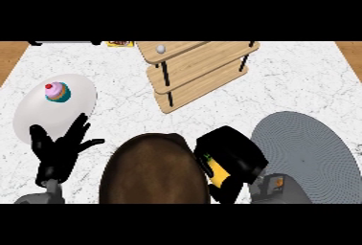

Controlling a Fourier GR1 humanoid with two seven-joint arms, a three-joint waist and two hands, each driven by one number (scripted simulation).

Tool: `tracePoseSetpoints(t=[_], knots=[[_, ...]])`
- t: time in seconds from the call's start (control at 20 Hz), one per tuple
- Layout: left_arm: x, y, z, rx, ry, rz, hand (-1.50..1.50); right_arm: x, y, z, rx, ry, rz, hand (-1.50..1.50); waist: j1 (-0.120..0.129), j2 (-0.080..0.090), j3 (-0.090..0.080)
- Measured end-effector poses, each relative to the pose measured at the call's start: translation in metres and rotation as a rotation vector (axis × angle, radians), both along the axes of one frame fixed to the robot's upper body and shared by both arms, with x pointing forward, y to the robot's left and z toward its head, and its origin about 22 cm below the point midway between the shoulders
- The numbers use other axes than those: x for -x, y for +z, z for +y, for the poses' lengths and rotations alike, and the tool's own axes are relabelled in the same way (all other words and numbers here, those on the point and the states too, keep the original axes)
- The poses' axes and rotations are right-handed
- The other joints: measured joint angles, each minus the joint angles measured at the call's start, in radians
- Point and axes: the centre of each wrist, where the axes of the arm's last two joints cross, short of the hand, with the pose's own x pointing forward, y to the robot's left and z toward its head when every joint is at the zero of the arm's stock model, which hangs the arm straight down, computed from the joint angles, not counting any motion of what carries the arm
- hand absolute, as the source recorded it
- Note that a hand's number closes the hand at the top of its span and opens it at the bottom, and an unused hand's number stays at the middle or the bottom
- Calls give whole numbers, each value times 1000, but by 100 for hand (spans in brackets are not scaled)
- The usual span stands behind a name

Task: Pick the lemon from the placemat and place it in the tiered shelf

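My right hand (233, 160) is curled round the yellow lemon (215, 173), of which only a strip shows under the fingers. It hangs just left of the grey round placemat (311, 153), at the lower middle of the view. The wooden tiered shelf (201, 67) stands further back, at the top centre, with a small white ball (161, 48) on its upper board. My left hand (60, 148) rests open at the lower left, fingers up.
A white plate (39, 115) with a cupcake (58, 92) lies at the left, partly behind my left hand. A large brown round object (155, 170) fills the lower centre, next to my right hand. A small yellow item (120, 43) sits at the counter's back edge.
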Motion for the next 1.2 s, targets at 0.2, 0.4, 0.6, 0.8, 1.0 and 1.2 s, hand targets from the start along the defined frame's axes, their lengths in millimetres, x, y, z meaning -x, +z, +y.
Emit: tracePoseSetpoints(t=[0.2, 0.4, 0.6, 0.8, 1.0, 1.2], knots=[[2, -1, 3, -2, 9, -1, 0, 25, 53, 2, -118, -23, -112, 150, -8, -1, 2], [0, 0, 2, -7, 8, 6, 0, 41, 103, -9, -213, -102, -212, 150, -6, 1, 2], [-3, 2, 1, -5, 3, 8, 0, 47, 148, -21, -256, -175, -266, 150, 0, 3, 1], [-4, 4, -2, -6, 0, 12, 0, 35, 189, -25, -300, -220, -309, 150, 7, 5, 0], [-4, 4, -1, 4, -11, 10, 0, 13, 226, -27, -350, -255, -325, 150, 10, 6, -1], [-7, 3, -2, -5, -12, 6, 0, -11, 259, -34, -368, -303, -326, 150, 14, 7, 1]])
